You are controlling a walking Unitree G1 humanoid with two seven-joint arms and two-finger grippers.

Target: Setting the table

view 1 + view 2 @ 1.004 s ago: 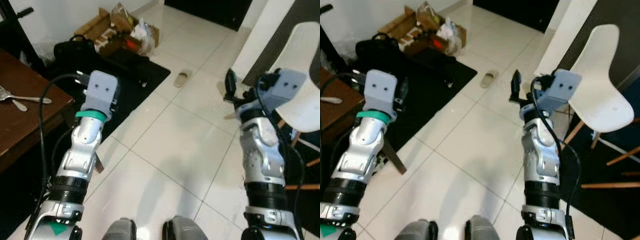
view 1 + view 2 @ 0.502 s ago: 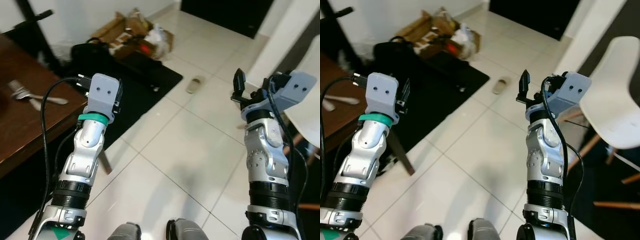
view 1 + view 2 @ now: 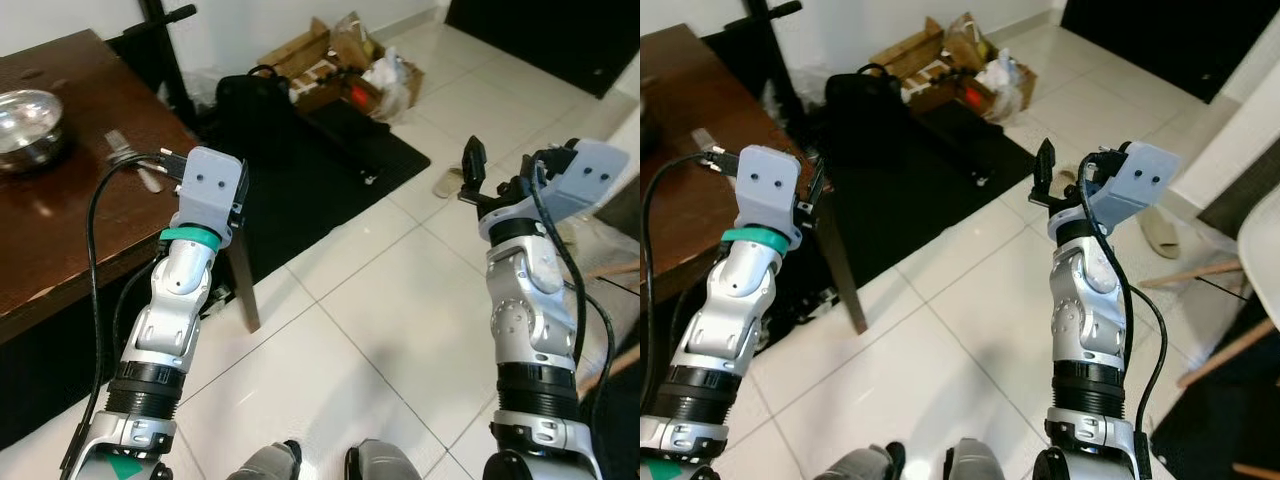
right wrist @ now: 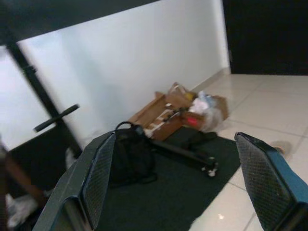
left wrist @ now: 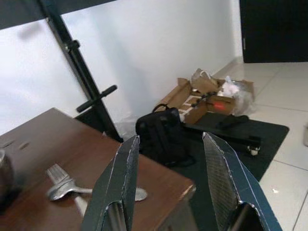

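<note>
Compared with a second ago the whole view has swung toward the robot's left: the dark wooden counter point(image 3: 60, 210) now takes up much more of the head views and a steel bowl point(image 3: 28, 112) has come into sight on it, so this reads as the robot turning, not the things shifting. Fork and spoon point(image 5: 65, 185) lie together on the counter near its corner, the spoon crossing over the fork, with the bowl well apart toward the far side; likely the setting is only partly laid. Left gripper point(image 5: 169, 185) is raised near the counter's corner, fingers spread and released, nothing between them; its wrist camera looks across the corner at the cutlery, which suggests the arm is held up ready to work there. Right gripper point(image 4: 178, 180) is raised over the white tiled floor point(image 3: 370, 300), well apart from the counter, fingers likewise parted and empty. Beyond the counter a black bag point(image 3: 865, 100) and opened cardboard boxes point(image 3: 940, 55) sit against the wall beside a dark mat point(image 3: 330, 160); a slipper point(image 3: 447, 182) lies on the tiles. Judgement: approach phase, no item carried yet.
</note>
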